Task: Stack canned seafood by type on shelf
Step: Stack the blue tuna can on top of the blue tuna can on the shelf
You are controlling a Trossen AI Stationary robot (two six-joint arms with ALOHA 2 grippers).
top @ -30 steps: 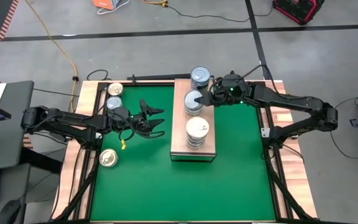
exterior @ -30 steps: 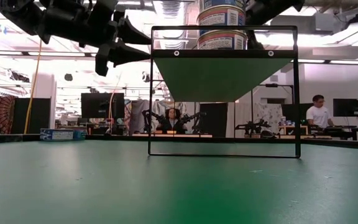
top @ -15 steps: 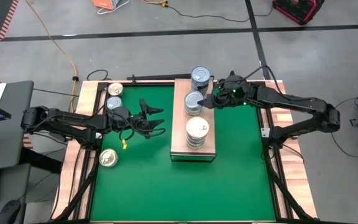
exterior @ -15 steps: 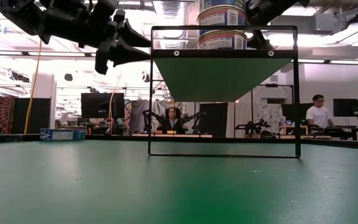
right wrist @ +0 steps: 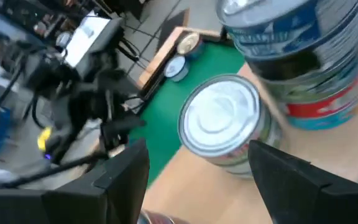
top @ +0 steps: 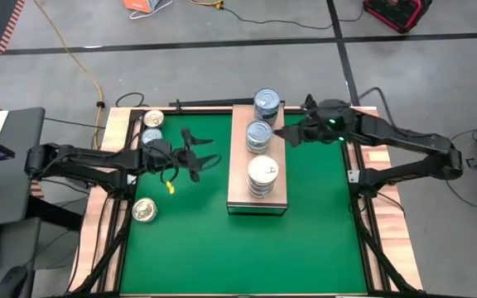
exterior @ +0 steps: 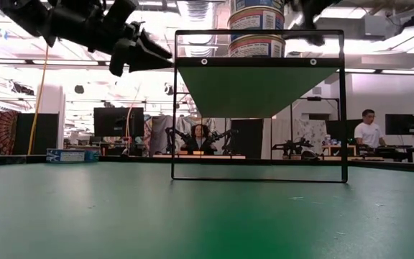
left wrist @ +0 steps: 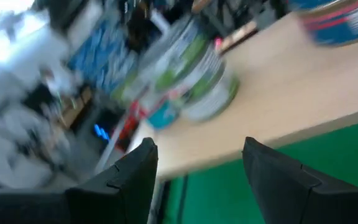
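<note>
Pulling back since a second ago, your right claw (top: 286, 135) is leaving the middle stack (top: 258, 136), fingers apart and empty. Three stacks are sitting on the shelf (top: 237, 197). Three loose tins (top: 144, 210) are waiting on the counter's left border; your left claw (top: 199, 157), also apart, is hovering nearby.

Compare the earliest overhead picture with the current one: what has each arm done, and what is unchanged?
The right end effector has drawn back a little from the middle stack of cans, open. The left end effector rotated above the mat, empty. All three stacks and the loose cans beside the mat stayed put.
</note>
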